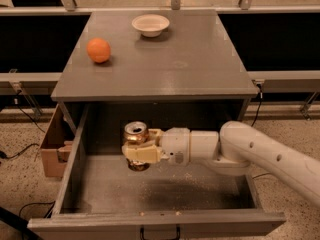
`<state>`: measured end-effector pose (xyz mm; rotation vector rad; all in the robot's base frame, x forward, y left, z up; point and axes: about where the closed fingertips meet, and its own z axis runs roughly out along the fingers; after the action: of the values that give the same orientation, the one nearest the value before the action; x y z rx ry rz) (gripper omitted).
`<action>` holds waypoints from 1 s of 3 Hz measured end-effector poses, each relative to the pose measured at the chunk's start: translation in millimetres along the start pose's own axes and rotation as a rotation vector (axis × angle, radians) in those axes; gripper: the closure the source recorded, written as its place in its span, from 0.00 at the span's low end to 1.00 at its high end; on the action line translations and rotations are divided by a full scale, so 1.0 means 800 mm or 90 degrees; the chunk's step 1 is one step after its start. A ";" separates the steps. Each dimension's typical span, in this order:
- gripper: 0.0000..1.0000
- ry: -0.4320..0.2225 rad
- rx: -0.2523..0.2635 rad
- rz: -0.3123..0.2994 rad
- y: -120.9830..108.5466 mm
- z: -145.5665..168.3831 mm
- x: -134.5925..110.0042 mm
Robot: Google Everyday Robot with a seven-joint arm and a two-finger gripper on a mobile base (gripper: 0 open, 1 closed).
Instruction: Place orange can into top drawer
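Covering much of the orange can (136, 130), gripper (138, 153) clamped on it over the top drawer (155, 219) floor, label hidden, arm (260, 151) cropped at right.

The gripper (137, 152) is inside the open top drawer (155, 219), at its far side and a little to the left. Its pale fingers are closed around the orange can (136, 130), which stands upright with the silver top showing. Whether the can touches the speckled floor cannot be told. The white arm (260, 154) comes in from the right over the drawer's wall. On the grey cabinet top (170, 64) lie an orange fruit (99, 50) at the left and a white bowl (150, 24) at the far edge, well apart.
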<state>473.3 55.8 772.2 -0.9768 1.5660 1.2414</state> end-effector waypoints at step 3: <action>1.00 -0.077 0.053 -0.052 -0.070 0.075 0.090</action>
<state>514.4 100.1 681.4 -0.8875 1.4574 1.1483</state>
